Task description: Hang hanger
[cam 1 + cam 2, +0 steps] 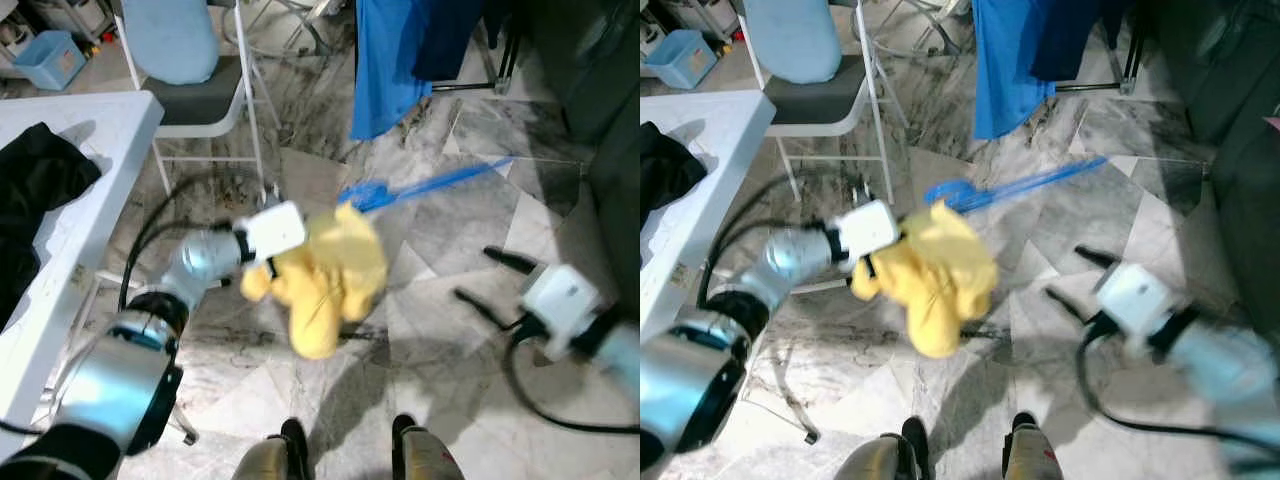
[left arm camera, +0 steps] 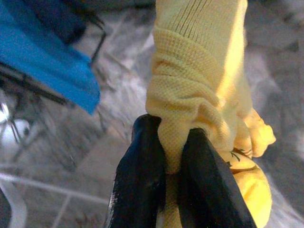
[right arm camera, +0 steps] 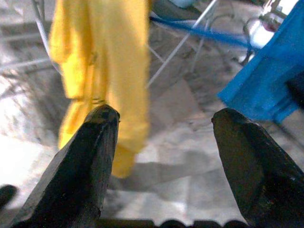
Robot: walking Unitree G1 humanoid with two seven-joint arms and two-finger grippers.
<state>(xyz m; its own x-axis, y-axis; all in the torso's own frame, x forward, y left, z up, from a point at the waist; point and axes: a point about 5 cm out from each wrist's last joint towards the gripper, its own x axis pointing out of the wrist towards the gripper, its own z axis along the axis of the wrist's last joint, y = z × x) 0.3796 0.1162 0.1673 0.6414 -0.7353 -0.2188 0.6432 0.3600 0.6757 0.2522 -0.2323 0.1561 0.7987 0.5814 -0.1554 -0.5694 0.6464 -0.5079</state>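
Pinched tight, left gripper fingers clamp a yellow garment at frame centre, on a blue hanger jutting upper right. Right gripper, lower right, spread wide over marble floor.

Blue hanger carrying yellow garment.

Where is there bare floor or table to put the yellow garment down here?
Bare marble lies between the yellow garment, held in the left claw, and the open right claw. The white table is bare beside the black cloth. Crowded: chair, blue hanger, hanging blue clothes.
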